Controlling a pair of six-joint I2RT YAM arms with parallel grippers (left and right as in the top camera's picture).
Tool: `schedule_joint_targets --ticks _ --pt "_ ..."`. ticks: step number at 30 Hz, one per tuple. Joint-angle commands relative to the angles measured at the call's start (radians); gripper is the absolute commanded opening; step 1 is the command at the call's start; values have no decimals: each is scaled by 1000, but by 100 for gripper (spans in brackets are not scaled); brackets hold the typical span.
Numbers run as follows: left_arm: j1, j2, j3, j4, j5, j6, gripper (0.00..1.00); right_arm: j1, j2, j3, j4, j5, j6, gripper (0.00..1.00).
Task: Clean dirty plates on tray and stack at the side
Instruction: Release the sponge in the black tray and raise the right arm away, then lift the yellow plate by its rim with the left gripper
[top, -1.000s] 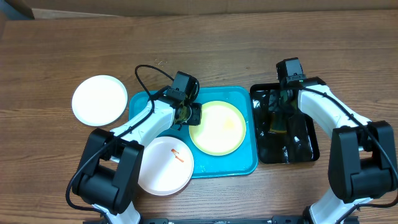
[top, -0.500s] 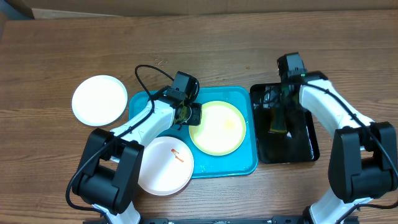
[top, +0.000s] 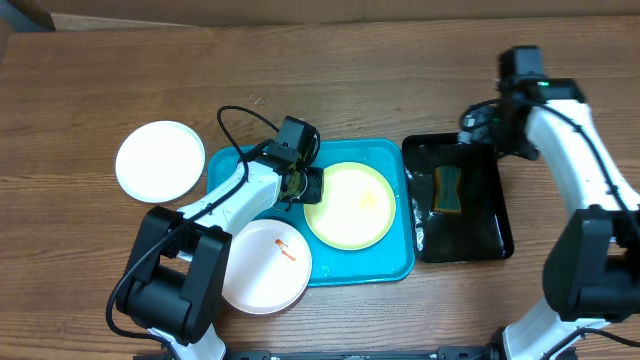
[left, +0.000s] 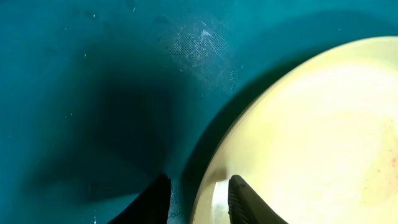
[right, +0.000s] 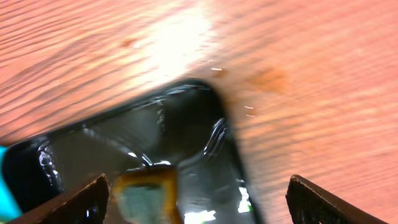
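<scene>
While flat, tray (top: 388, 266) lengthwise left-right.

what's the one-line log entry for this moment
left gripper astride yellow plate rim on blue tray | right gripper open by black tray corner | sponge in black tray

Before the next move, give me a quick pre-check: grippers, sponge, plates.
1. The right gripper is empty, jaws wide: ok.
2. The sponge lies in the black tray, apart from that gripper: ok.
3. The left gripper straddles the rim of the pale yellow plate on the turquoise tray: ok. Whether it is clamped: cannot tell.
4. The pale yellow plate is wiped clean: cannot tell, faint specks near one edge.
5. The smeared white plate is cleaned: not ok, an orange smear shows.
6. The plates are stacked at the side: not ok, only the plain white plate lies off the tray, to its left.
</scene>
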Motion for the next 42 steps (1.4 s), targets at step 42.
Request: schedule_joint_targets --ticks 42 --pt "33 -52 121 -55 -65 57 4 -225 -19 21 -10 -87 26 100"
